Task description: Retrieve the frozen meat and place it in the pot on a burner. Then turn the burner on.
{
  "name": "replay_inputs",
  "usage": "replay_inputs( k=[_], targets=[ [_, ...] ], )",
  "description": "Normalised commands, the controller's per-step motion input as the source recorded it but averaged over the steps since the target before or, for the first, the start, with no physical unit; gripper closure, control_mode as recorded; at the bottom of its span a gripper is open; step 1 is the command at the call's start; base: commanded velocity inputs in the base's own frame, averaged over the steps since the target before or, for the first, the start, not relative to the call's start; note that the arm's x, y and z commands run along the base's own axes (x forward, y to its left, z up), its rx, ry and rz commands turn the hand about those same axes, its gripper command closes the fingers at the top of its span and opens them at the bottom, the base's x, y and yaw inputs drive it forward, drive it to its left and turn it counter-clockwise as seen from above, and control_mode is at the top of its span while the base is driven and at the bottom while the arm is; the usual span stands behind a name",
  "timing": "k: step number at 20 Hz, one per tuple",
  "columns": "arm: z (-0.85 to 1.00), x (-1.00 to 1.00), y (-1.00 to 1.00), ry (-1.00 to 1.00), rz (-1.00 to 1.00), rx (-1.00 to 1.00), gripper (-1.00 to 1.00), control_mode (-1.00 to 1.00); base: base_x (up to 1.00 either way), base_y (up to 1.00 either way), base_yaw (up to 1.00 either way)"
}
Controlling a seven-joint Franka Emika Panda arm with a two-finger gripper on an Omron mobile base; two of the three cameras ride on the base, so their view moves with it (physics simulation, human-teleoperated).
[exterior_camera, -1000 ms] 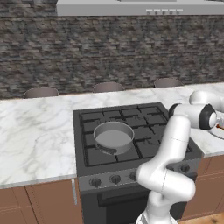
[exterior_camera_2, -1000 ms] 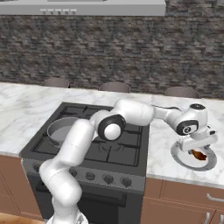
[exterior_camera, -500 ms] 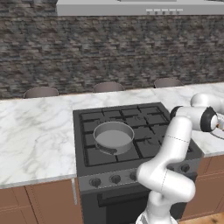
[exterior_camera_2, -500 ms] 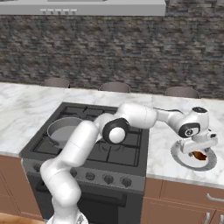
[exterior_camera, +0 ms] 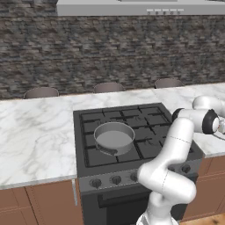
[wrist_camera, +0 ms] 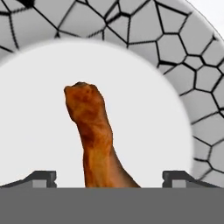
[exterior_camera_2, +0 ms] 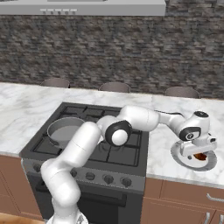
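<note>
While the pot (exterior_camera: 114, 137) waits empty near the front left corner of the cooktop (exterior_camera: 134, 132), the frozen meat (wrist_camera: 94, 135) lies mid-dish (exterior_camera_2: 177, 153), not yet lifted. My gripper (wrist_camera: 109, 177) fingers stand wide apart around it, so grabbing, dropping and lighting the burner remain.

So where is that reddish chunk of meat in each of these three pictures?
Left base view: not to be made out.
Right base view: the meat lies low at the right, on the dish, under the hand.
Hand view: centre, rising between the finger tips.
Shared landmark: the dish, ringing the meat in the hand view too.
</note>
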Motion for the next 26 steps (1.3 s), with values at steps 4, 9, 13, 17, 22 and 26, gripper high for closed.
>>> replay_inputs(
  k=[4, 9, 13, 17, 22, 26],
  targets=[
    [-0.04, 0.0, 0.0, 0.0, 0.0, 0.0, 1.0, -1.0, 0.0, 0.0, 0.0],
    [0.0, 0.0, 0.0, 0.0, 0.0, 0.0, 1.0, -1.0, 0.0, 0.0, 0.0],
    [0.12, 0.0, 0.16, 0.0, 0.0, -0.05, 1.0, -1.0, 0.0, 0.0, 0.0],
    [0.4, 0.0, 0.49, -0.04, 0.0, -0.05, 1.0, -1.0, 0.0, 0.0, 0.0],
    [0.6, 0.0, 0.83, -0.07, 0.0, 0.0, 1.0, -1.0, 0.0, 0.0, 0.0],
    [0.56, -0.01, 0.99, -0.08, 0.0, -0.01, 1.0, -1.0, 0.0, 0.0, 0.0]
  ],
)
